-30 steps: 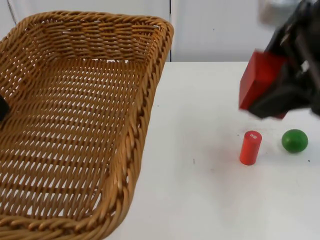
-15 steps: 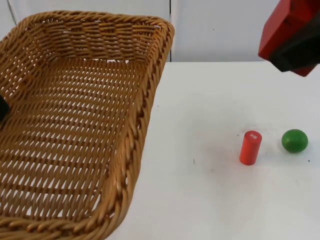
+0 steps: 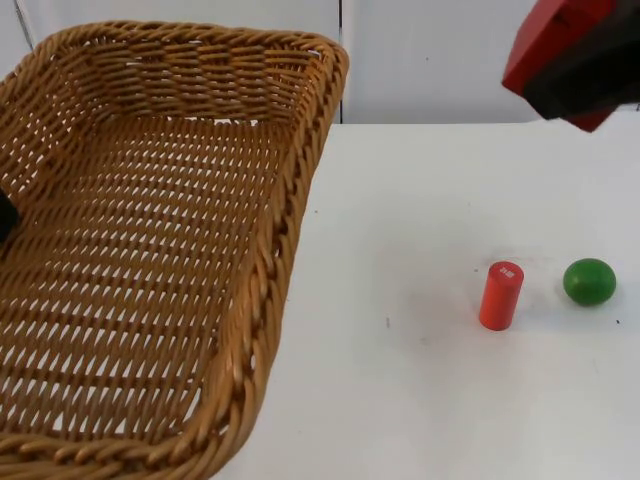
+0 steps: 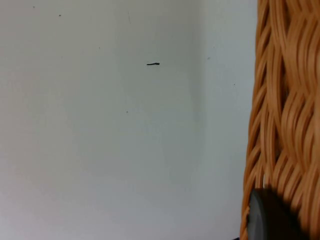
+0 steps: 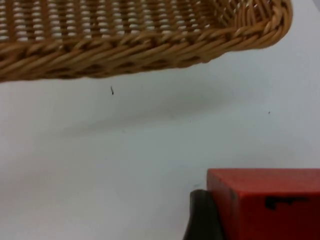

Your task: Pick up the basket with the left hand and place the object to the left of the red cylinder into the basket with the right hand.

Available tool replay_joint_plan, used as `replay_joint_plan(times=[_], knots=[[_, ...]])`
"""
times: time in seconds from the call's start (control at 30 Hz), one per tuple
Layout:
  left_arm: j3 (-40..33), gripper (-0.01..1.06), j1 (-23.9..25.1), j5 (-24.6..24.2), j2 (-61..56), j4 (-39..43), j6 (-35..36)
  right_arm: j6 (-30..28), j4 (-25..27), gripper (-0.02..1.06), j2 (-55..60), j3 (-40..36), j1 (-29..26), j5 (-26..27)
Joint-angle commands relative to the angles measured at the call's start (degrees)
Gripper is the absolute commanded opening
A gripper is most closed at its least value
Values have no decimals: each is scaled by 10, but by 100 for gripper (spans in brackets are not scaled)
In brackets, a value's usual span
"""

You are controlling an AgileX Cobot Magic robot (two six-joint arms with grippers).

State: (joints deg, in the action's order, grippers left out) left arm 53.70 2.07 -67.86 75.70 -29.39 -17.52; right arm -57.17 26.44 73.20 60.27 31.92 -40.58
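Holding a red block [image 3: 548, 45] between closed jaws, the right gripper [image 3: 580, 85] hangs high above the bench [image 3: 420, 400], up and to the right of the red cylinder [image 3: 501, 295]. The red cylinder stands upright on the bench; a green ball [image 3: 589, 281] lies just to its right, apart from it. The wicker basket [image 3: 150, 250] sits well to the left of the red cylinder, raised off the bench. The left gripper [image 4: 270, 217] is at the basket's left wall, a fingertip [image 4: 265, 215] against the weave; jaws appear clamped on the rim.
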Motion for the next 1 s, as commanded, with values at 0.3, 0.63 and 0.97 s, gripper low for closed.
replay_joint_plan(times=[0.3,0.63,0.97], knots=[[-1,0,0,1,-8,-16,-5,11,24,0,56,83,52,14],[-1,0,0,1,-8,-16,-5,91,23,0,215,253,134,13],[-1,0,0,2,-8,-16,-6,126,24,0,336,349,168,10]])
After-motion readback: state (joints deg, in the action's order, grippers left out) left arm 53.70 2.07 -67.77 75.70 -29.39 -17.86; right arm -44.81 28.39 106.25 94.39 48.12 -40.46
